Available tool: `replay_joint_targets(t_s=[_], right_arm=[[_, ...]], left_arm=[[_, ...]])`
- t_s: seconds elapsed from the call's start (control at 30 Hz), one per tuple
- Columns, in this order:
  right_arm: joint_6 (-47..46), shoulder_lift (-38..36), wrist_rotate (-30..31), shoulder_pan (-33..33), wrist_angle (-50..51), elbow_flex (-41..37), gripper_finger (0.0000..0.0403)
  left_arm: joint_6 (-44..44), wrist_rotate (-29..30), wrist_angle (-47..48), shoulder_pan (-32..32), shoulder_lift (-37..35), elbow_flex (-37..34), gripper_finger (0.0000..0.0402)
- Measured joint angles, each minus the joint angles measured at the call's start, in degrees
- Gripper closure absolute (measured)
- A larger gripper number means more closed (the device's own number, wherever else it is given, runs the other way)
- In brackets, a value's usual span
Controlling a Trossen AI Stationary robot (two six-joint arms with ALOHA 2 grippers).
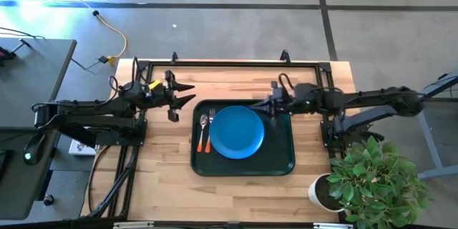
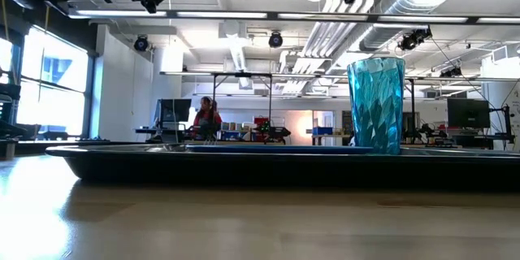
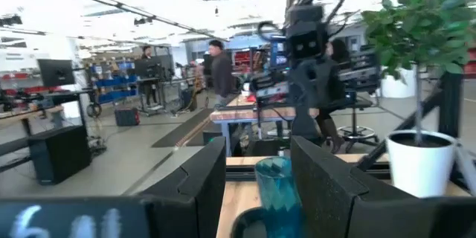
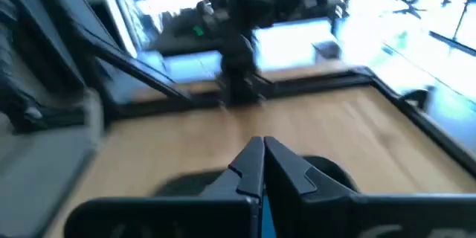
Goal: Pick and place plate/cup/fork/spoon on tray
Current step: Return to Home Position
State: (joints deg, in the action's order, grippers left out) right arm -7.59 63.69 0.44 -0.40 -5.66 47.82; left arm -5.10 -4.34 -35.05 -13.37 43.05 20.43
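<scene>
The dark tray (image 1: 286,163) lies on the wooden table's middle. The blue plate (image 1: 236,132) lies flat in it. The spoon (image 1: 202,133) and the fork (image 1: 210,132) lie side by side on the tray's left part, handles toward the near edge. The teal cup (image 2: 376,106) stands upright on the tray, also in the left wrist view (image 3: 277,192); in the high view my right gripper hides it. My right gripper (image 1: 274,104) hovers shut above the cup, clear of it. My left gripper (image 1: 189,94) is open and empty, left of the tray's far left corner.
A potted plant (image 1: 372,179) in a white pot stands at the table's near right corner. A black frame rail (image 1: 229,63) runs along the far edge. Bare wood lies near the front edge (image 1: 236,200). People (image 3: 218,67) stand in the room beyond.
</scene>
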Motion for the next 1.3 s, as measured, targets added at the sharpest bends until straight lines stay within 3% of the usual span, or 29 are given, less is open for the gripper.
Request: replay_joint_targets(t_s=[0.17, 0.6, 0.77, 1.1, 1.3], right_arm=[[-0.99, -10.45, 0.59, -0.09, -6.11, -9.83, 0.0402], [0.95, -38.06, 0.87, 2.42, -0.97, -24.86, 0.0403], [-0.23, -45.75, 1.27, 2.82, 6.90, -28.02, 0.0403], [-3.42, -55.22, 2.89, 2.82, 14.89, -28.09, 0.0403], [-5.15, -53.52, 2.96, 2.82, 17.98, -28.07, 0.0403]], left_arm=[[1.21, 1.62, -2.63, 2.12, -0.01, -3.10, 0.0259], [6.38, 3.38, -7.21, 2.66, -7.02, -13.00, 0.0260], [8.50, 1.52, -5.80, 2.65, -10.73, -14.21, 0.0286], [7.48, -0.56, 2.77, 1.65, -19.19, -14.19, 0.0391], [8.91, -0.29, 3.45, 3.04, -18.56, -14.19, 0.0394]])
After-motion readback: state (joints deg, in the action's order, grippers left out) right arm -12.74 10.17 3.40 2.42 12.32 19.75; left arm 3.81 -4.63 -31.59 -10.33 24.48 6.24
